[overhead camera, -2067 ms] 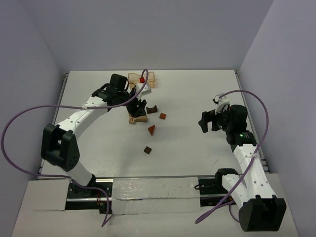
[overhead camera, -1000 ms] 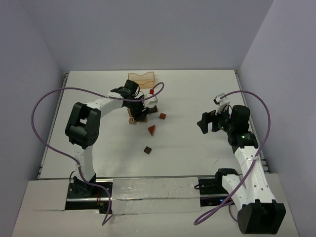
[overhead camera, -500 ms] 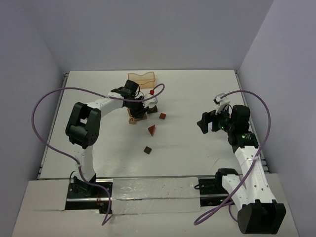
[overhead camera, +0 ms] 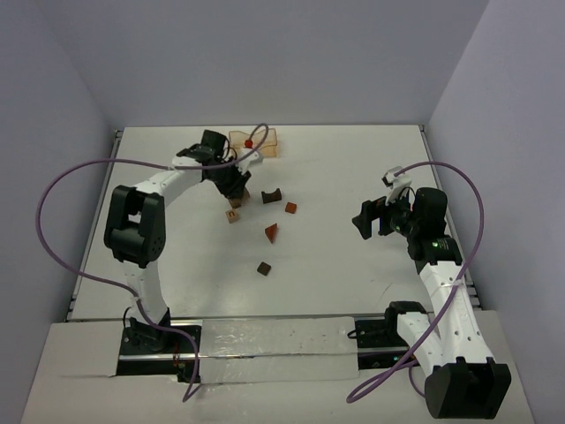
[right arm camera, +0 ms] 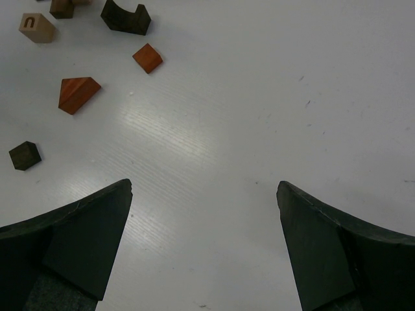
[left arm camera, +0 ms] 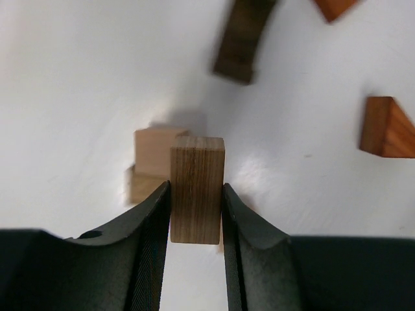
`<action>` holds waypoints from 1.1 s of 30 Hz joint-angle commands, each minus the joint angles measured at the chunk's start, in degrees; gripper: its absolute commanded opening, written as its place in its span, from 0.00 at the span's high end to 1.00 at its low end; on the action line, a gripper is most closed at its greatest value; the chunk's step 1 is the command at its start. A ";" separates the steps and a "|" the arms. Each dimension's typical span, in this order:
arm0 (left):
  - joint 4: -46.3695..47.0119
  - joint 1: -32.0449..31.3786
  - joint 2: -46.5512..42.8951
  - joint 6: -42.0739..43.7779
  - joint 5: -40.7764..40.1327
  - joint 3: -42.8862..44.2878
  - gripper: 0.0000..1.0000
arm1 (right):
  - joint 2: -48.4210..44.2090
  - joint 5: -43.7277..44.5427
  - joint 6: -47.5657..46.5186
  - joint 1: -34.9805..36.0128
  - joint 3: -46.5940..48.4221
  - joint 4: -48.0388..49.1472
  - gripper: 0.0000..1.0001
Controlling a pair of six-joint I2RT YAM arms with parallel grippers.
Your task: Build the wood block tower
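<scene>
My left gripper (overhead camera: 238,189) is shut on a brown wooden cuboid (left arm camera: 197,188) and holds it upright above the table, over a tan cube (left arm camera: 155,153). That tan cube (overhead camera: 233,215) lies just in front of the gripper in the top view. Loose blocks lie to the right of it: a dark arch block (overhead camera: 272,195), a reddish cube (overhead camera: 290,208), a reddish wedge (overhead camera: 271,231) and a dark cube (overhead camera: 263,268). My right gripper (overhead camera: 365,219) is open and empty, hovering to the right of the blocks. Its wrist view (right arm camera: 204,188) shows bare table between the fingers.
A pale orange tray (overhead camera: 256,141) stands at the back, behind the left gripper. The left arm's purple cable (overhead camera: 79,177) loops over the left side. The table's right edge rail (overhead camera: 441,203) runs beside the right arm.
My left gripper has drawn back and to the left, away from the block cluster, carrying the brown cuboid. The tan cube stays on the table. The right arm has not moved.
</scene>
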 commanded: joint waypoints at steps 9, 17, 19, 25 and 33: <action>5.78 6.14 8.22 -6.12 -12.67 12.86 1.00 | 0.06 0.56 0.19 -0.27 2.90 0.90 0.00; 7.91 6.00 12.89 -6.51 -14.36 12.54 1.00 | 0.33 0.56 0.19 -0.27 2.85 0.95 0.00; 8.38 5.61 12.46 -6.34 -13.20 11.30 1.00 | 0.51 0.64 0.23 -0.27 2.85 0.94 0.00; 12.25 1.96 6.64 -4.58 -9.37 0.16 1.00 | 0.73 0.51 0.32 -0.22 2.94 1.08 0.00; 17.89 -6.45 -2.01 -4.89 -10.81 -15.14 1.00 | 0.49 0.44 0.43 -0.18 2.91 0.87 0.00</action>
